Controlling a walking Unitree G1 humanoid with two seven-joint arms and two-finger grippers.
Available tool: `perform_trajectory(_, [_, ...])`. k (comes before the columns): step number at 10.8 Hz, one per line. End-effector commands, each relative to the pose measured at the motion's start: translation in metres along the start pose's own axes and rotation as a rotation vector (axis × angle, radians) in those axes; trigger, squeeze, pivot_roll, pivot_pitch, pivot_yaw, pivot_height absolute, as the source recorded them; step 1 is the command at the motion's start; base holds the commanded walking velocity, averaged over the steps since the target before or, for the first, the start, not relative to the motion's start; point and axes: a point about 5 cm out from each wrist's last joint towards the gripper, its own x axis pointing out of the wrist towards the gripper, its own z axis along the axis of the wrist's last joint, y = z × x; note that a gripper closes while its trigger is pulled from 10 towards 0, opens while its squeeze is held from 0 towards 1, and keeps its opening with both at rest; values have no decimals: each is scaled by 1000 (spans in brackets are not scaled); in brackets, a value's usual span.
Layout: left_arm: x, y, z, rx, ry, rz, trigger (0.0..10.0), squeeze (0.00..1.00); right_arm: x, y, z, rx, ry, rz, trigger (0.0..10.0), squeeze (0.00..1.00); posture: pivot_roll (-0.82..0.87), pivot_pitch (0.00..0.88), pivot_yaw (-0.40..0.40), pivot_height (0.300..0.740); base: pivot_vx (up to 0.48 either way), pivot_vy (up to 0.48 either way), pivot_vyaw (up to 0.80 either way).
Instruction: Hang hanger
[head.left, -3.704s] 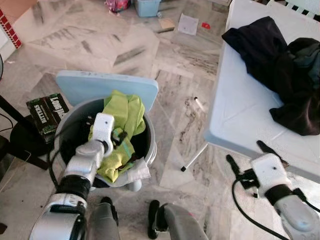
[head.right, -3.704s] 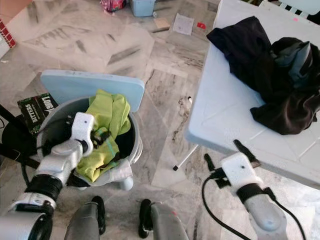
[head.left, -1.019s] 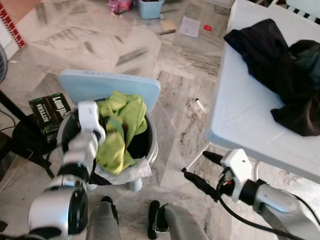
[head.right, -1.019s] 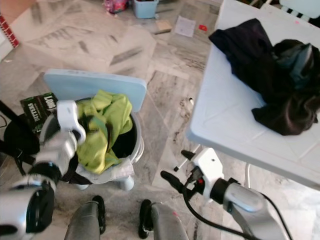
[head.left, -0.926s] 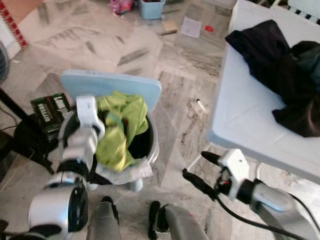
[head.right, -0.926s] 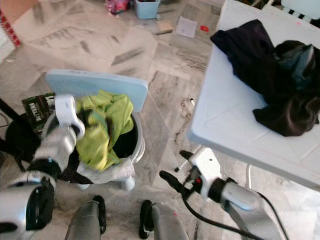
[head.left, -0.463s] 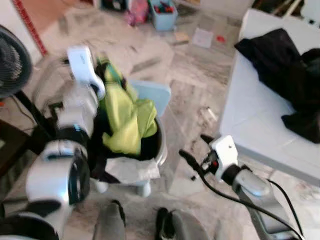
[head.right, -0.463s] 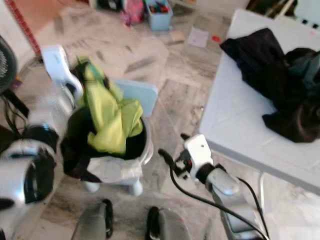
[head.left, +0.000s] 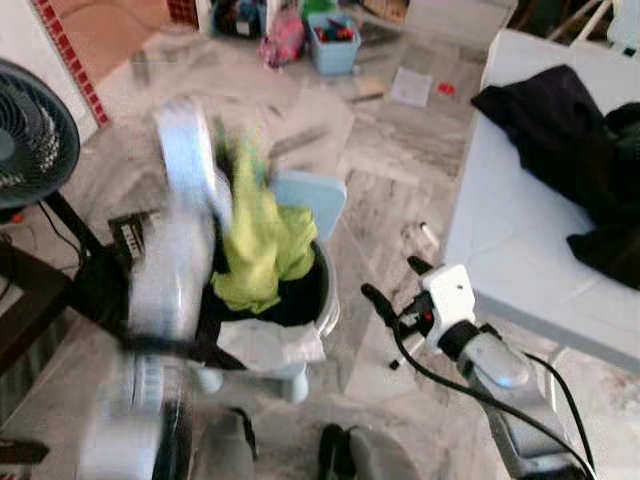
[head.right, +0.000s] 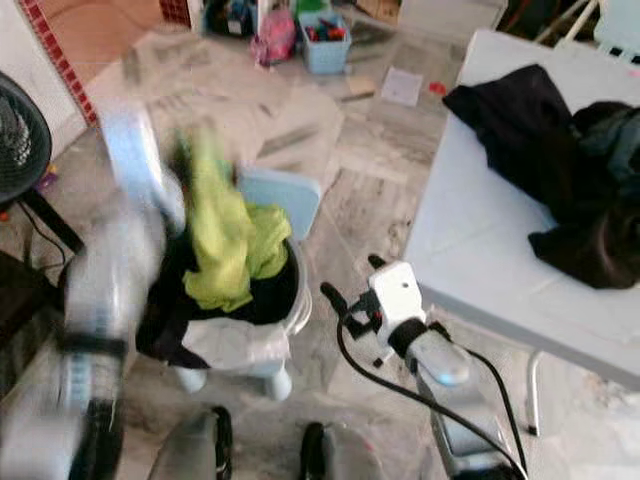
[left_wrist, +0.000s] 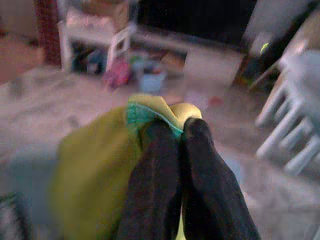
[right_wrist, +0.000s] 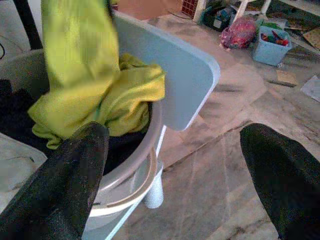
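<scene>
The left end effector (left_wrist: 172, 132) has its two black fingers pinched tight on the teal-edged hem of a yellow-green garment (head.left: 258, 240), holding it up above a grey laundry basket (right_wrist: 137, 150). The arm is a motion-blurred smear in the head views, so that's about all I can make out there. The rest of the garment trails down into the basket, on top of dark clothes and something white. A light blue chair back stands up at the basket's rim. The right end effector (head.right: 350, 285) hangs low over the marble floor between basket and white worktop (head.left: 500, 240), fingers spread wide with nothing in them. Dark clothes (head.right: 545, 150) are heaped on the worktop. A black fan (head.left: 30, 140) stands at the left. Can't make out a hanger, and no text is readable.
</scene>
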Motion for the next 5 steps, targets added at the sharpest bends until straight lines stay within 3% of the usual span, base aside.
perform_trajectory(1, [-22,7,0,24,-4,85,0,0,-2,-4,-7,-9,22,-28,10000,0,21,112,-70,740,0,0,0])
perform_trajectory(2, [-53,27,-14,68,61,217,0,0,0,-5,-7,-16,21,-35,10000,0,36,115,-75,740,0,0,0])
perform_trajectory(4, [-95,58,-27,103,151,441,0,0,2,-6,-8,-23,19,-50,10000,0,56,121,-77,740,0,0,0])
perform_trajectory(5, [-136,81,-43,144,275,576,0,0,4,-6,-11,-30,22,-51,10000,0,64,122,-79,740,0,0,0])
